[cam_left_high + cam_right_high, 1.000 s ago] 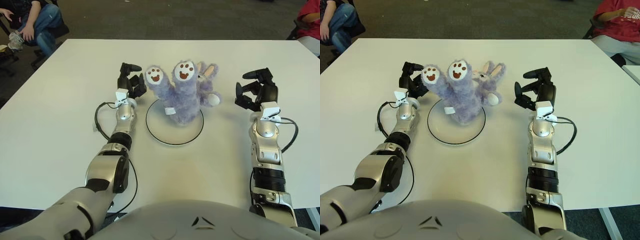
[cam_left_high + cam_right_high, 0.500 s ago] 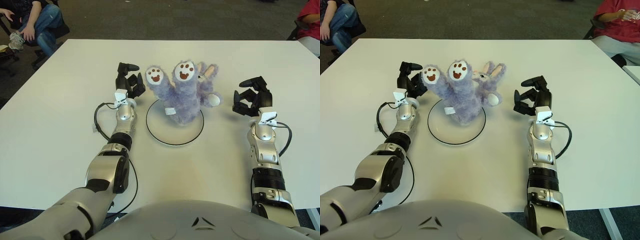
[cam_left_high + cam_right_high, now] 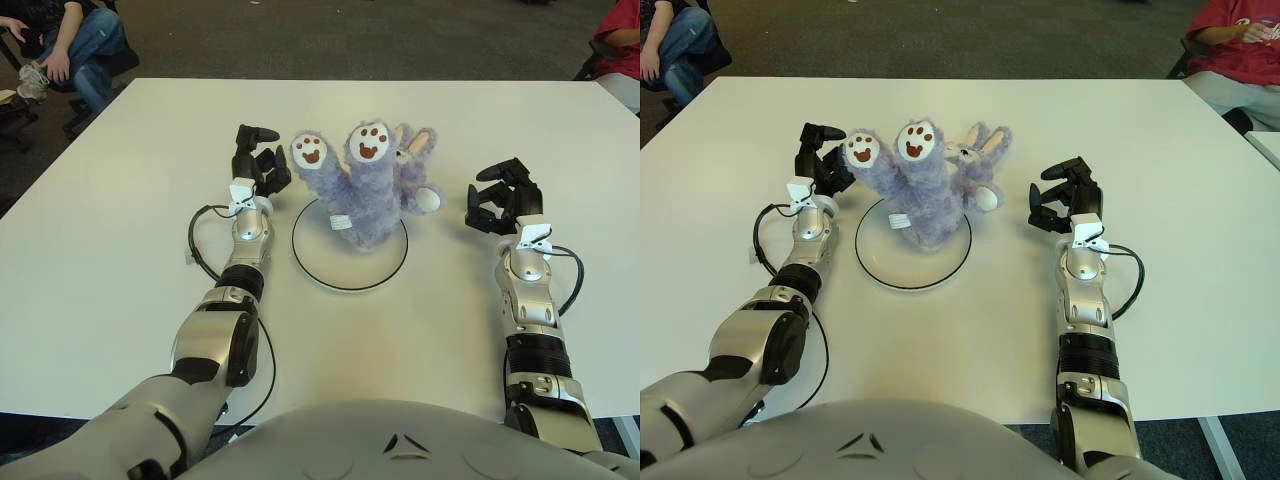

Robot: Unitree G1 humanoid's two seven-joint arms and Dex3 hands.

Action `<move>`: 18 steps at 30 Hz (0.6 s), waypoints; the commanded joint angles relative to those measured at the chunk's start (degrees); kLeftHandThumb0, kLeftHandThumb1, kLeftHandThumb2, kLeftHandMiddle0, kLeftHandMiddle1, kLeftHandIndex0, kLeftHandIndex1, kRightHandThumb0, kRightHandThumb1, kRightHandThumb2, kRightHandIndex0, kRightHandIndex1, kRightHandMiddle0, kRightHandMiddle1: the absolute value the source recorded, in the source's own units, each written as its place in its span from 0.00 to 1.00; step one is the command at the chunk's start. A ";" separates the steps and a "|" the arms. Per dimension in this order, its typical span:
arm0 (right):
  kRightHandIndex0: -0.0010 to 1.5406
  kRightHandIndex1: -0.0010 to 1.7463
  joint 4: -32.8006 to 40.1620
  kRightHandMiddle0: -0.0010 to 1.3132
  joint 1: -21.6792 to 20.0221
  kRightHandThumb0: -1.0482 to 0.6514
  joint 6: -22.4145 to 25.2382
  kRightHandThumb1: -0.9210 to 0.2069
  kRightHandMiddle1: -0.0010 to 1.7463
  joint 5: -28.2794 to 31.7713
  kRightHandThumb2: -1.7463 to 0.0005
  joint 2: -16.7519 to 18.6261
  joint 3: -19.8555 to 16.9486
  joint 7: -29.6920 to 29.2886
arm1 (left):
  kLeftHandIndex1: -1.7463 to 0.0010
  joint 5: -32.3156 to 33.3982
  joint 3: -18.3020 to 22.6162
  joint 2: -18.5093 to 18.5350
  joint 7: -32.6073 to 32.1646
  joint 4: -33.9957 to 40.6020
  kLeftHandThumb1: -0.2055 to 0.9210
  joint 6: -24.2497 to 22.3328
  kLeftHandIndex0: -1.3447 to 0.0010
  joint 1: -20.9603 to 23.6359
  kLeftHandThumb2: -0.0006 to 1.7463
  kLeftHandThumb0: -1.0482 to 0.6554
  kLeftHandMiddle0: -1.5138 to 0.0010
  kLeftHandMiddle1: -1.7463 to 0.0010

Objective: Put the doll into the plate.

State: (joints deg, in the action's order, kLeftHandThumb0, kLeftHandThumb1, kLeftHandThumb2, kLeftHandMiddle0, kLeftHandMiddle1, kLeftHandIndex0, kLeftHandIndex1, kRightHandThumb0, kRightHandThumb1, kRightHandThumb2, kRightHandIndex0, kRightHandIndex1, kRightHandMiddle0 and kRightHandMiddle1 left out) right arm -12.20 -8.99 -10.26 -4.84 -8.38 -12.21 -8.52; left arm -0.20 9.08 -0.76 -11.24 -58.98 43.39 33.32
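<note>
You are flanking the doll, sitting feet-up on the plate, with the left hand and right hand, fingers loosely apart, gripping nothing.

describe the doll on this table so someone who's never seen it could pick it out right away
On the white table, look between the two robot hands for the round white plate with a thin dark rim. The doll lies on its far part: a fluffy lavender bunny, feet up, white soles with brown paw prints facing the camera. It is the only soft, furry thing there.
</note>
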 commanded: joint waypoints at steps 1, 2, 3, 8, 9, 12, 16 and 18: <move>0.44 0.90 -1.33 0.31 -1.39 0.61 -1.54 0.50 0.94 0.32 0.32 -0.65 -0.22 -0.46 | 0.00 0.01 -0.10 -0.44 0.63 -2.96 0.77 -0.06 0.74 -5.01 0.50 0.39 0.39 0.00; 0.45 0.90 -1.57 0.31 -1.46 0.61 -1.62 0.50 0.94 0.26 0.32 -0.64 -0.21 -0.57 | 0.00 0.06 -0.08 -0.43 0.75 -2.97 0.77 -0.06 0.74 -4.99 0.50 0.39 0.39 0.00; 0.45 0.89 -1.83 0.31 -1.53 0.61 -1.57 0.49 0.94 0.07 0.33 -0.63 -0.18 -0.80 | 0.00 0.05 -0.10 -0.41 0.83 -2.98 0.77 -0.11 0.74 -4.98 0.50 0.39 0.39 0.00; 0.46 0.88 -2.80 0.30 -1.72 0.61 -1.48 0.49 0.94 -0.55 0.33 -0.86 -0.06 -1.41 | 0.00 -0.17 -0.23 -0.27 0.92 -3.02 0.78 -0.70 0.74 -4.90 0.50 0.39 0.38 0.00; 0.46 0.88 -2.94 0.30 -1.76 0.61 -1.40 0.49 0.94 -0.59 0.33 -0.91 -0.03 -1.44 | 0.00 -0.20 -0.25 -0.26 0.88 -3.04 0.78 -0.75 0.74 -4.88 0.50 0.39 0.37 0.00; 0.46 0.88 -3.23 0.29 -1.83 0.61 -1.26 0.49 0.95 -0.62 0.33 -1.04 0.06 -1.54 | 0.00 -0.25 -0.27 -0.24 0.78 -3.05 0.78 -0.83 0.74 -4.87 0.49 0.39 0.37 0.00; 0.46 0.88 -3.86 0.29 -1.97 0.61 -1.48 0.48 0.95 -0.65 0.34 -1.19 0.11 -1.68 | 0.00 -0.34 -0.36 -0.23 0.72 -3.02 0.78 -0.85 0.74 -4.89 0.49 0.39 0.37 0.00; 0.46 0.88 -4.00 0.29 -1.99 0.61 -1.56 0.48 0.95 -0.64 0.34 -1.24 0.14 -1.70 | 0.00 -0.36 -0.39 -0.23 0.71 -3.01 0.78 -0.84 0.74 -4.91 0.49 0.39 0.37 0.00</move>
State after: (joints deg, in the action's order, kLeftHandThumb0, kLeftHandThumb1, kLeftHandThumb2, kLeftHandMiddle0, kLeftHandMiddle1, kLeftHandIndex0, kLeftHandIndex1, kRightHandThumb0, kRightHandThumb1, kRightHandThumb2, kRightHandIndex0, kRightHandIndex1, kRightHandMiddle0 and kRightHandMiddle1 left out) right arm -15.68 -9.94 -10.92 -5.38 -8.80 -12.00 -9.73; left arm -0.19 8.98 -0.59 -10.72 -59.00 42.97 33.34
